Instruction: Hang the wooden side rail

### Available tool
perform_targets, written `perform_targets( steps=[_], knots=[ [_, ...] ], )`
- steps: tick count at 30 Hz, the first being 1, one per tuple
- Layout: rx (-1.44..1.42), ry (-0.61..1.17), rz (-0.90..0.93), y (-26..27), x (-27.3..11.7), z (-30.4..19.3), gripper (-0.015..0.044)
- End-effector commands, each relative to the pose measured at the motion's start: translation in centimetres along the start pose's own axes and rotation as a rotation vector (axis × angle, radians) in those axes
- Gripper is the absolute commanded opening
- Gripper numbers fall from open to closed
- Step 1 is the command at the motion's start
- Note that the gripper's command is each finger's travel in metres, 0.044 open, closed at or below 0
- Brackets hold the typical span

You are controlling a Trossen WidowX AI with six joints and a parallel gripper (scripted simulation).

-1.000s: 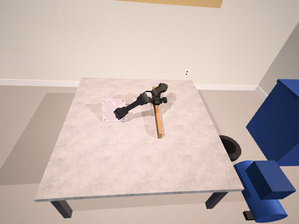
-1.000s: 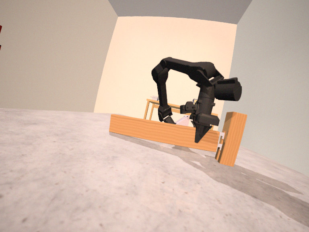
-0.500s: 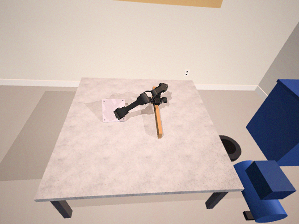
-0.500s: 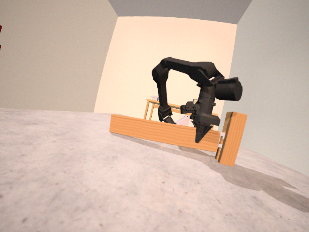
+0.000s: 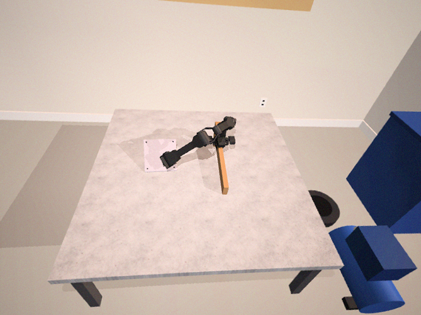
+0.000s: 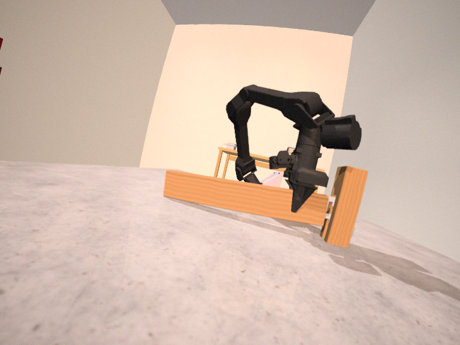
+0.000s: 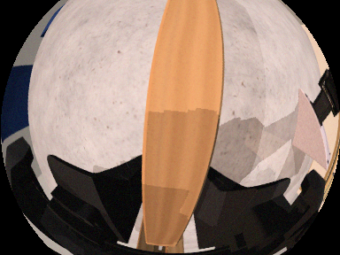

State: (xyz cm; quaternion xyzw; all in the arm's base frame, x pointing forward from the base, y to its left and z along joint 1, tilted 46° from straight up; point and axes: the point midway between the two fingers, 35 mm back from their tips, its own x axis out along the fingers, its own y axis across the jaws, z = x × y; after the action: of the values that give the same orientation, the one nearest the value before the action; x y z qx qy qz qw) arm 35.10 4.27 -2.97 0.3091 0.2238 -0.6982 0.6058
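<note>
The far end of the wooden side rail (image 5: pixel 223 170) (image 6: pixel 230 194) (image 7: pixel 183 88) is resting low on the table (image 5: pixel 156 220) (image 6: pixel 148 267) (image 7: pixel 102 88) — that is the end away from the post, and the table is likely helping to carry it. The rail is standing on its thin edge, so the fingers can squeeze its two flat sides.

Farther along, the gripper (image 5: pixel 221 143) (image 6: pixel 296 208) (image 7: pixel 172 158) is pinching the rail close to its hook end, probably because that is the end that needs careful steering. The arm is reaching over from its pink plate (image 5: pixel 152 153) (image 6: pixel 272 179) (image 7: pixel 307 130).

Past the fingers, two pale steel hooks (image 6: pixel 329 206) are poking toward the headboard post (image 5: pixel 217 124) (image 6: pixel 347 208), which is standing upright. Their tips are going out of sight at the post (the pins are hiding too), so I cannot tell if they are sitting down. The next job is probably making sure both hooks are sitting on the pins — letting go too soon could make the rail drop.
</note>
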Motion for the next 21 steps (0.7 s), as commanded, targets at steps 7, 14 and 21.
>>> perform_targets(
  steps=[7,14,21],
  knots=[
    [-0.001,0.005,0.007,0.04,-0.23,-0.41,0.0000],
    [-0.001,0.005,0.007,0.09,-0.29,-0.46,0.0000],
    [-0.001,0.005,0.007,0.09,-0.35,-0.53,0.0000]
  ],
)
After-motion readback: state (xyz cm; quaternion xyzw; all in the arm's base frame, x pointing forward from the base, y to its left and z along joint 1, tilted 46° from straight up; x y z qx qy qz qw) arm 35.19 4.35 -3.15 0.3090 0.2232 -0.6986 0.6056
